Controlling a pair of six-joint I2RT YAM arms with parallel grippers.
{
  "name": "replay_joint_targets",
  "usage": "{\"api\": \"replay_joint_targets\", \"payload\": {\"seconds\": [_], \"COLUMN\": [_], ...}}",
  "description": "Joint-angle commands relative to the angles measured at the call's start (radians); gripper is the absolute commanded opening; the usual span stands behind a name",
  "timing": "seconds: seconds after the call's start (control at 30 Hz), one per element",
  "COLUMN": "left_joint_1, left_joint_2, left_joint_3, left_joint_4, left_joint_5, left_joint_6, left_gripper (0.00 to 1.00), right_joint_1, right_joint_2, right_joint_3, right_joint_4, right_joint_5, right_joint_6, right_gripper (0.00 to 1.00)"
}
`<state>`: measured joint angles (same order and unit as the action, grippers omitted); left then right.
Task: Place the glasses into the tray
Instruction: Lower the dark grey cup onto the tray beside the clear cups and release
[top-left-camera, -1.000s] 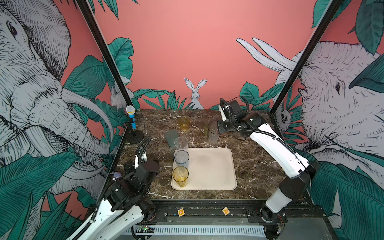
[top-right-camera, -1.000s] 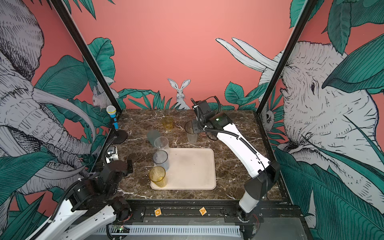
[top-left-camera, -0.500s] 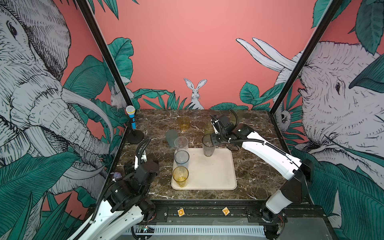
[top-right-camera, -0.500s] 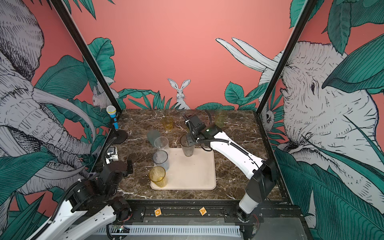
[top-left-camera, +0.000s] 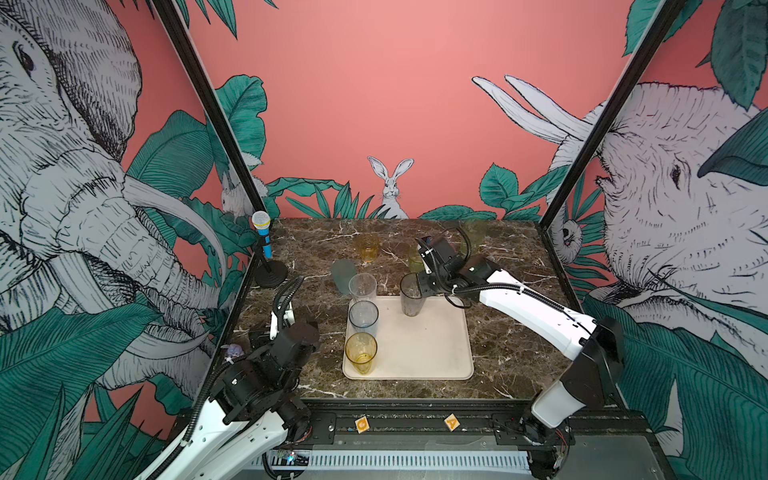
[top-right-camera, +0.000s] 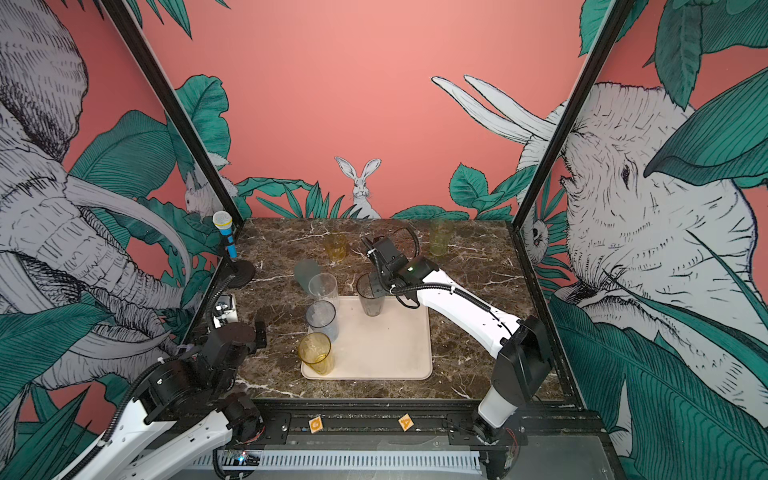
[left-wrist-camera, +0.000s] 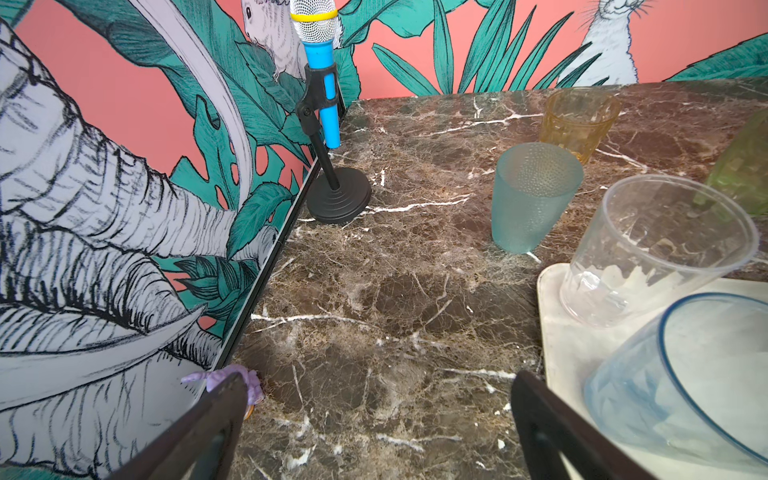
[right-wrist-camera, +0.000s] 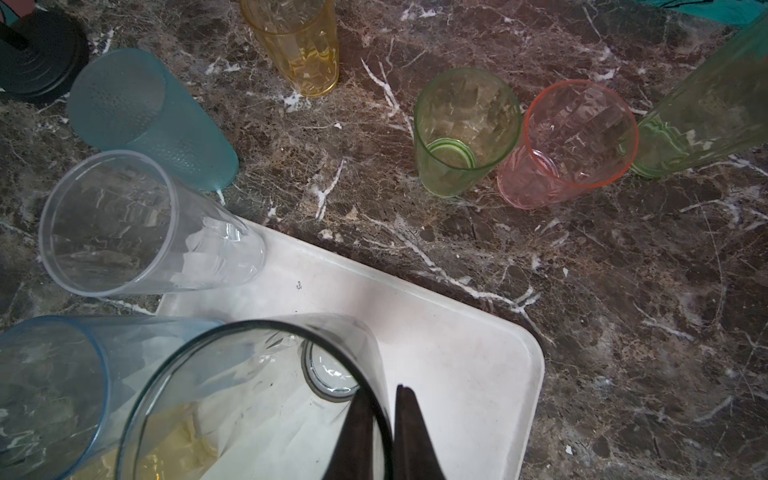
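Smoky grey translucent tumbler (top-left-camera: 412, 296) has just reached the flat cream tray (top-left-camera: 432, 349). Your right gripper (right-wrist-camera: 384, 415) pinches its rim and the left gripper (left-wrist-camera: 378, 380) is spread empty, so release next.

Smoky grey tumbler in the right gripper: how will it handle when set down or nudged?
Probably light and stiff: the right gripper holds the smoky grey tumbler by a pinch on its wall alone. Likely tippy: tall, with a base narrower than its mouth. The smooth, glossy wall may slip.
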<state>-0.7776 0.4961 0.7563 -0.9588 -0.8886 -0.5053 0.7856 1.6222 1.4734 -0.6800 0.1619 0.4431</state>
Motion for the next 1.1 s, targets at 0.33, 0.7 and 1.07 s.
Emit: {"api": "replay_joint_targets", "payload": {"seconds": [0.33,0.7,1.07], "left_joint_1": [0.003,0.005,0.003], "left_joint_2": [-0.011,-0.013,-0.012], "left_joint_3": [-0.017,-0.015,-0.014], "left_joint_4": [0.011,0.011,0.010], "left_joint_5": [-0.007,-0.006,-0.001], "left_joint_6": [-0.016,-0.016,-0.017], "left_gripper": [0.99,0.99,0.99], "right_joint_1": [0.006,0.004,0.004], "right_joint_2": [0.037,0.075,0.085], "right_joint_3": [-0.060,-0.077,-0.113], "right_joint_4": [0.143,0.166,0.218], "right_joint_5": [0.001,0.020,0.013], "right_joint_6": [0.040,0.034,0.032], "right_gripper": [0.00,0.00,0.00]}}
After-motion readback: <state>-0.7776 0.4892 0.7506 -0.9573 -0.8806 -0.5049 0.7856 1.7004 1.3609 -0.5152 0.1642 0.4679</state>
